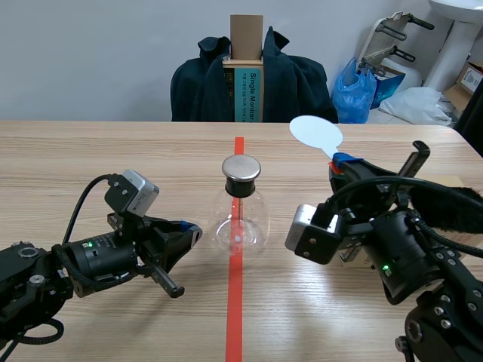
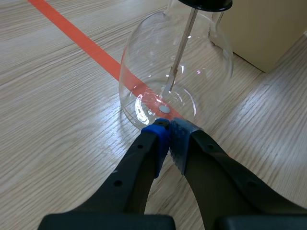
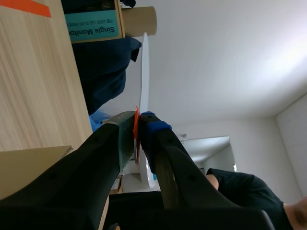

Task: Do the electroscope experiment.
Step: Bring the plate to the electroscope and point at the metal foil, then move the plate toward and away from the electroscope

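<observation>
Right end effector (image 1: 341, 159), white disc (image 1: 315, 133), clear dark-capped flask (image 1: 241, 220)

Table (image 1: 90, 166): light wood-grain surface, matt, with a fine linear texture.
Tape line (image 1: 236, 302): orange-red, smooth, faint sheen.
Flask (image 1: 258, 222): clear glass, glossy, with bright highlights on the bulb.
Cap (image 1: 241, 167): metal-looking top in satin grey, above a dark rim.
Rod (image 2: 181, 48) inside the flask: thin, metallic, polished.
Left gripper (image 2: 169, 130): hard black plastic, smooth, low sheen. Pads (image 2: 157, 143) are soft dotted material, one blue and one grey-green.
Right gripper (image 3: 138, 120): the same black plastic.
White paddle (image 1: 315, 133): thin, flat, smooth and matt. Plastic or card cannot be told.
Jacket (image 1: 196, 90): dark cloth, matt, in soft folds.
Box (image 1: 246, 34): brown cardboard, matt.
Bag (image 1: 353, 94): blue plastic film, glossy and creased.
</observation>
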You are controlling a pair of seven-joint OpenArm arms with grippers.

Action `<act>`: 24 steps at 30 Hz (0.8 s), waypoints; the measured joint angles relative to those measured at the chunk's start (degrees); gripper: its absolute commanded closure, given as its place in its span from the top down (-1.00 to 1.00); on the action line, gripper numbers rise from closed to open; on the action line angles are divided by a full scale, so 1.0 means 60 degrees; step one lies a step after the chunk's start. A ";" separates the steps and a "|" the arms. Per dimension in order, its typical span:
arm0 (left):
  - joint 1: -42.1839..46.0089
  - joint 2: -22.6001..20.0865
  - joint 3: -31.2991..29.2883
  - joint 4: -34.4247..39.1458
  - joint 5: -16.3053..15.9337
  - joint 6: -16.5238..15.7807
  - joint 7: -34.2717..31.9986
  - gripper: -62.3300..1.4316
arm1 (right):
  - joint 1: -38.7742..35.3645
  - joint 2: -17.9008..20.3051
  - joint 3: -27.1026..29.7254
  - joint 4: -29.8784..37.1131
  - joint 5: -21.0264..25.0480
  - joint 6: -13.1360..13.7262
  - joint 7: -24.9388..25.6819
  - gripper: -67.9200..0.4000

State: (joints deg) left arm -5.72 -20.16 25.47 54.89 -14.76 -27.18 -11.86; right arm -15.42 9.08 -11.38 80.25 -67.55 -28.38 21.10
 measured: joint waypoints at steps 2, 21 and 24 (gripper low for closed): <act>0.0007 0.0000 0.0000 0.0000 0.0000 0.0000 0.0000 -0.87 | -0.0004 0.0004 0.0000 0.0000 -0.0036 0.0178 0.0244 -0.97; 0.0051 0.0000 0.0000 0.0000 0.0000 0.0004 0.0000 -0.87 | -0.0004 0.0022 0.0000 0.0000 -0.0361 0.0208 0.3173 -0.97; 0.0051 0.0000 0.0000 0.0000 0.0000 0.0004 0.0000 -0.87 | -0.0004 0.0025 0.0000 0.0000 -0.0535 0.0240 0.3450 -0.97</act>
State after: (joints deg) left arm -5.41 -20.16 25.47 54.89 -14.76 -27.16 -11.86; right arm -15.44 9.23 -11.38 80.25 -70.76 -26.94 41.80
